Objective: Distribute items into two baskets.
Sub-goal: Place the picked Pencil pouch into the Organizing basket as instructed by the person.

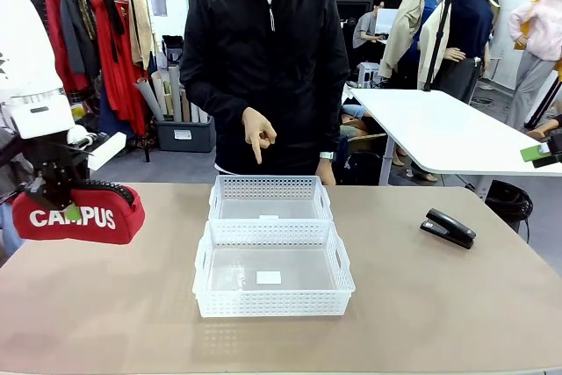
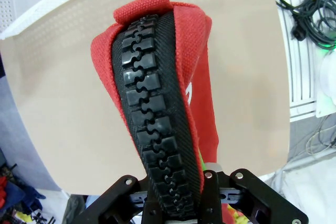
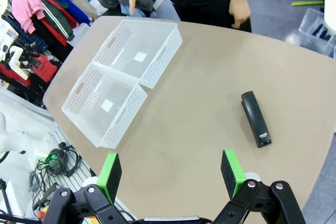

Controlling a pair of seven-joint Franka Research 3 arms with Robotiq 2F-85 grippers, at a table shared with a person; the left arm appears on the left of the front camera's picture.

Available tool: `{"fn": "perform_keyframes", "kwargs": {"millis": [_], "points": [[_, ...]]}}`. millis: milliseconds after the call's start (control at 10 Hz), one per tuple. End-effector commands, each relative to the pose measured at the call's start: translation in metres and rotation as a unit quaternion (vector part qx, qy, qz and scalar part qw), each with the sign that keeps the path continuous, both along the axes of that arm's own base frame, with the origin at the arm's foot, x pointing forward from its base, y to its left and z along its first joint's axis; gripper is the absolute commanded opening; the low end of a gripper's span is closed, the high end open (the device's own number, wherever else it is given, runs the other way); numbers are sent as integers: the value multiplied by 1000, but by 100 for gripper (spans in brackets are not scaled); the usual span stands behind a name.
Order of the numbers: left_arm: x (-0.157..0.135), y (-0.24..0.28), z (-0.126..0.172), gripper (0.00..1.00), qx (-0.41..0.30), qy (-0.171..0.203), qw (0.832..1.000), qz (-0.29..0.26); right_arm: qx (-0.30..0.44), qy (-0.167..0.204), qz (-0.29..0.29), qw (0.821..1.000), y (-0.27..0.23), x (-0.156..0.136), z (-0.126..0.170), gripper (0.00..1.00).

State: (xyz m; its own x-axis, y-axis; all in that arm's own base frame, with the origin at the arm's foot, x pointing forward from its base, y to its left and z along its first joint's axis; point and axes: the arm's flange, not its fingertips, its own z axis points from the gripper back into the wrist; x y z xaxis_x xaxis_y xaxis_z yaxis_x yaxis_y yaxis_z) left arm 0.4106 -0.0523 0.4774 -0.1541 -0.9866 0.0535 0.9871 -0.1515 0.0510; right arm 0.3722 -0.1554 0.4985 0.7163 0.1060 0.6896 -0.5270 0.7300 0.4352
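My left gripper (image 1: 66,204) is shut on the red CAMPUS pouch (image 1: 79,215) and holds it in the air over the table's left edge. From the left wrist, the pouch (image 2: 157,93) rises from between the jaws, black zip facing the camera. The two white baskets stand end to end at mid-table, the far basket (image 1: 270,189) and the near basket (image 1: 204,270), both empty. The black stapler (image 1: 448,227) lies on the table to the right. My right gripper (image 3: 170,174) hangs open high above the table, the stapler (image 3: 255,118) ahead of it. The person's hand (image 1: 257,138) points a finger down at the far basket (image 3: 163,61).
The person stands at the far edge, other hand (image 3: 239,11) hanging by the table. A white table (image 1: 439,129) stands behind on the right and a clothes rack (image 1: 97,32) on the left. Cables (image 2: 310,3) lie on a white slatted platform beside the table's near edge.
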Motion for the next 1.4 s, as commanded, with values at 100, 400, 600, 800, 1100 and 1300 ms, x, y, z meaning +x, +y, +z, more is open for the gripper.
{"fn": "perform_keyframes", "kwargs": {"millis": [100, 400, 600, 800, 1100, 1300], "points": [[21, -21, 10, 0, -27, -9, 1000, -10, 6, -9, 3, 1000, 0, 1, 1, 100], [52, -51, 18, 0, -19, 6, 999, -32, 6, -9, 3, 1000, 0, 1, 1, 100], [72, -75, 22, 0, -19, 13, 999, -44, 6, -9, 3, 1000, 0, 1, 1, 100], [87, -96, 27, 0, -21, 22, 998, -46, 6, -9, 3, 1000, 0, 1, 1, 100], [98, -130, 30, 0, -22, 35, 998, -47, 6, -9, 3, 1000, 0, 1, 1, 100], [102, -152, 33, 0, -20, 39, 998, -38, 6, -9, 3, 1000, 0, 1, 1, 100]]}}
